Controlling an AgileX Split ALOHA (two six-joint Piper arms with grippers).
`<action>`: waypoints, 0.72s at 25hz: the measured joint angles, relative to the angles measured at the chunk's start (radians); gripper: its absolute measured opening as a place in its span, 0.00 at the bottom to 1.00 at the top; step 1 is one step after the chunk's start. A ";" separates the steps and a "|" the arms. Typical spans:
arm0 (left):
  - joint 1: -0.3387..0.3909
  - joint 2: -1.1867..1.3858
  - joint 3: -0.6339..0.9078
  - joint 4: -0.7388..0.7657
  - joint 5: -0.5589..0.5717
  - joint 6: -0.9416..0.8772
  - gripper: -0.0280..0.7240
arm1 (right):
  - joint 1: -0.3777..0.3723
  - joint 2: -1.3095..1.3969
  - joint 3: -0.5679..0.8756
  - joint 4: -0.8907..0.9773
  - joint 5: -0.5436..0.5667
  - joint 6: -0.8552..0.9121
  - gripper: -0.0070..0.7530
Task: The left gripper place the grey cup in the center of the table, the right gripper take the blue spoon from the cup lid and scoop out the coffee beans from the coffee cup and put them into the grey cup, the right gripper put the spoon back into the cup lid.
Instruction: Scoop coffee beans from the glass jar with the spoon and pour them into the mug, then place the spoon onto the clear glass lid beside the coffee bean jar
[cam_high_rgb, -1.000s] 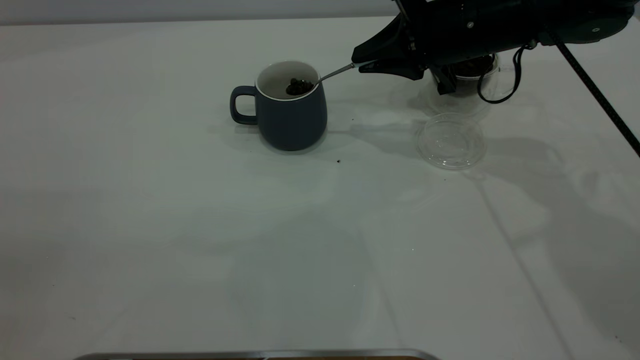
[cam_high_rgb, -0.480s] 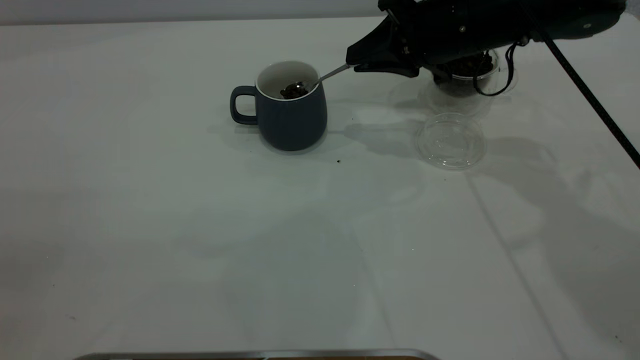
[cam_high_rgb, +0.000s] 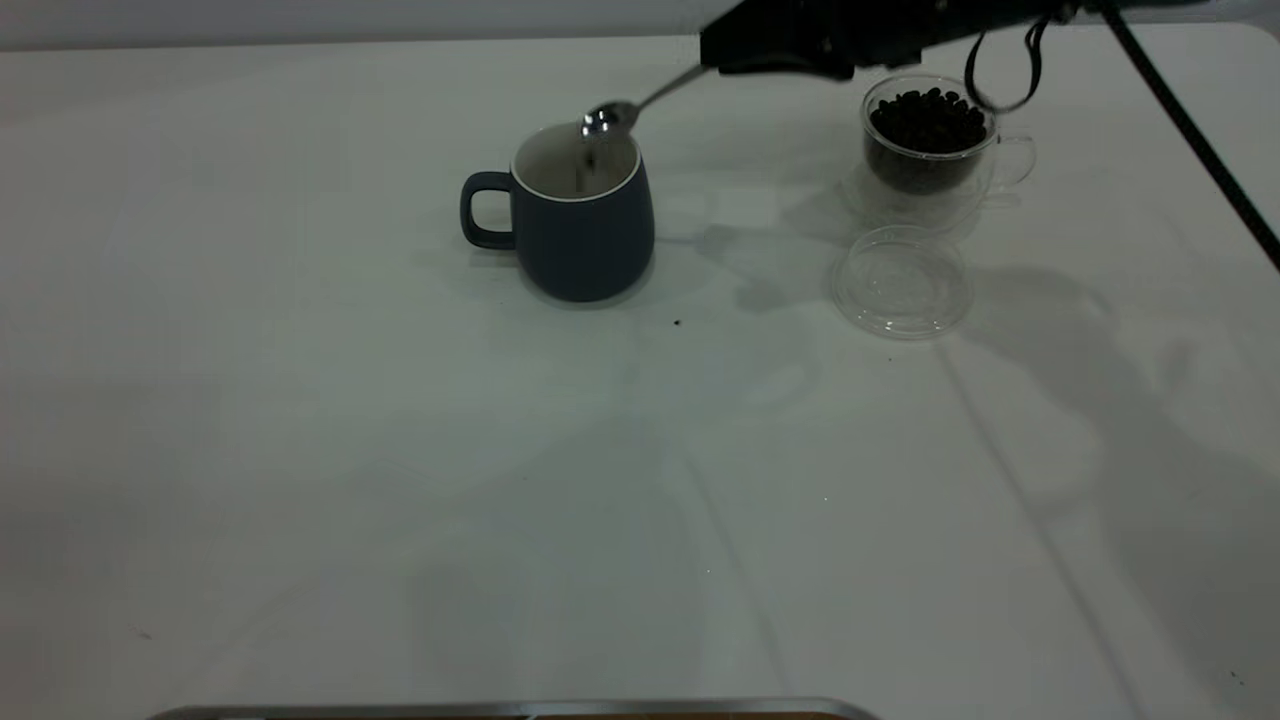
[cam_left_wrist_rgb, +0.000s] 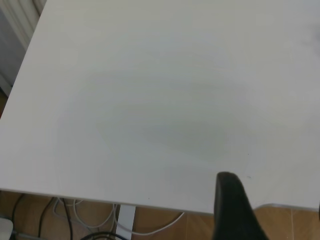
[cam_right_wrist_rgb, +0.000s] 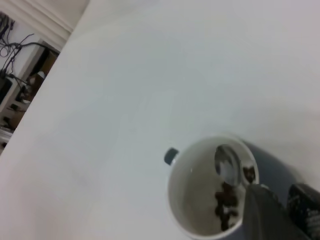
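Observation:
The grey cup (cam_high_rgb: 580, 215) stands at the table's centre back, handle to the left. My right gripper (cam_high_rgb: 725, 55) is shut on the blue spoon (cam_high_rgb: 612, 118), whose empty bowl hangs just above the cup's rim. In the right wrist view the spoon bowl (cam_right_wrist_rgb: 227, 162) is over the cup (cam_right_wrist_rgb: 200, 195), with coffee beans (cam_right_wrist_rgb: 226, 201) lying inside. The glass coffee cup (cam_high_rgb: 930, 150), full of beans (cam_high_rgb: 928, 120), stands at the back right. The clear cup lid (cam_high_rgb: 903, 282) lies in front of it, empty. My left gripper is out of the exterior view; one black finger (cam_left_wrist_rgb: 232, 207) shows over the table's edge.
The white table (cam_high_rgb: 400, 450) is bare across its front and left. A dark speck (cam_high_rgb: 677, 322) lies just in front of the grey cup. A metal edge (cam_high_rgb: 500, 710) runs along the bottom.
The spoon was in the grey cup with beans on it. It tipped them out and has risen above the rim, empty. My right gripper moved up, uncovering the coffee cup.

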 joint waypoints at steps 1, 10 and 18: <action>0.000 0.000 0.000 0.000 0.000 0.000 0.67 | 0.000 -0.014 0.000 -0.001 0.000 -0.016 0.14; 0.000 0.000 0.000 0.000 0.000 0.004 0.67 | -0.002 -0.177 0.040 -0.129 0.000 -0.023 0.14; 0.000 0.000 0.000 0.000 0.000 0.004 0.67 | -0.180 -0.466 0.212 -0.327 0.028 0.096 0.14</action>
